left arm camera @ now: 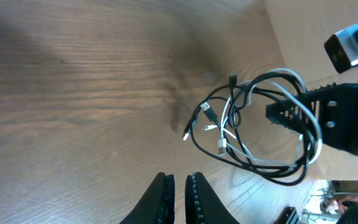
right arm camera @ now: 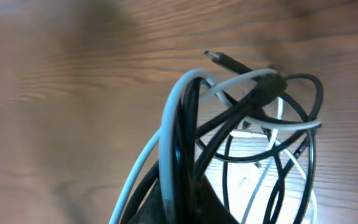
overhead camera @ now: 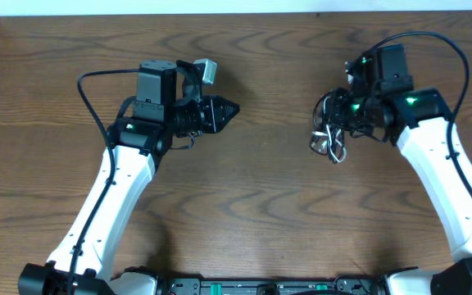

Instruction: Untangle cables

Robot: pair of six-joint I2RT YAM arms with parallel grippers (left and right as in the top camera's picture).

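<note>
Left gripper (overhead camera: 226, 110) sat over the left-centre of the wooden counter (overhead camera: 269, 205), pointing right. Its jaws were pressed almost together with only a thin slit between them, and they held nothing. Right gripper (overhead camera: 342, 121) was on the right side of the counter, well apart from the left one, with its jaws clamped on the cables (overhead camera: 329, 141). The fingers themselves were mostly hidden by the cords in the right wrist view. The cables were one messy bundle, a black cord and a white/light grey cord looped through each other, bunched at the right jaws and fanning out below and to the left of them. Small plug ends stuck out of the tangle on the side facing the left gripper. Couldn't tell whether the lower loops touched the counter or hung just above it.
</note>
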